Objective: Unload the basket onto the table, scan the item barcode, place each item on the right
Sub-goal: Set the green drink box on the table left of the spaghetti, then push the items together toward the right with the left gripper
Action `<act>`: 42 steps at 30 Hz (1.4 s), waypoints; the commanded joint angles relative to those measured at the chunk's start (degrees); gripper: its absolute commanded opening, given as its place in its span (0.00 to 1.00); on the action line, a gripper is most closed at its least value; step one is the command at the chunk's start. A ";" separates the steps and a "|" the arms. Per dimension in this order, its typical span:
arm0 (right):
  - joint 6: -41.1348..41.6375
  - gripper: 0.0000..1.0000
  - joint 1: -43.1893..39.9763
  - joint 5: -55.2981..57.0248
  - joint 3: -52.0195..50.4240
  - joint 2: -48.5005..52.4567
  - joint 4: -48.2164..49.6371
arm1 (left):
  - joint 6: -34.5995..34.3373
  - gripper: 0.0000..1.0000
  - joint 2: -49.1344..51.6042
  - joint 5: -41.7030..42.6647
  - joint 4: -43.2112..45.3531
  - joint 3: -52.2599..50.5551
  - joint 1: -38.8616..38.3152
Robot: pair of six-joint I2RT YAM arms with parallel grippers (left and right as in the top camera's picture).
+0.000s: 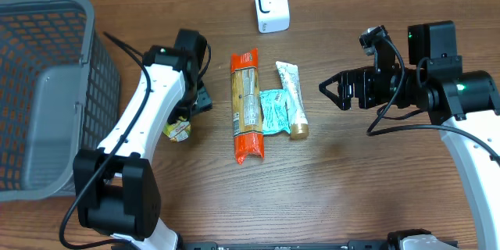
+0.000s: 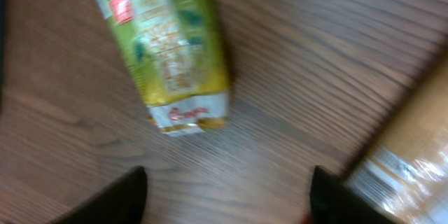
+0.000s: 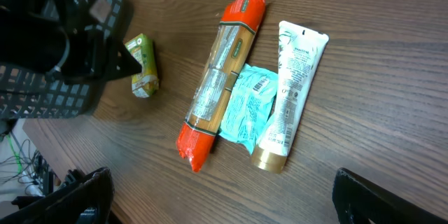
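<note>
Green packet [image 2: 168, 49] with a white end lies flat; left and right jaws gape, empty.

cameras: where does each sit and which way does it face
overhead: above the table, looking straight down; left arm, right arm, basket, scanner show.
left wrist: on the left arm, over the green packet; own fingertips at bottom.
right wrist: on the right arm, facing the spaghetti pack and tube; own fingertips at bottom.
shared: all three show the green packet.
</note>
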 commanded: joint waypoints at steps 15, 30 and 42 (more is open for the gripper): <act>0.00 1.00 0.26 -0.46 1.20 0.07 0.09 | -11.32 0.95 0.02 -8.35 23.65 -20.59 5.01; 0.00 1.00 0.26 -0.46 1.20 0.07 0.09 | 2.12 0.05 0.00 -1.99 32.00 -23.06 3.65; 0.00 1.00 0.26 -0.46 1.20 0.07 0.09 | 20.70 0.16 0.00 9.44 40.35 -23.06 -9.88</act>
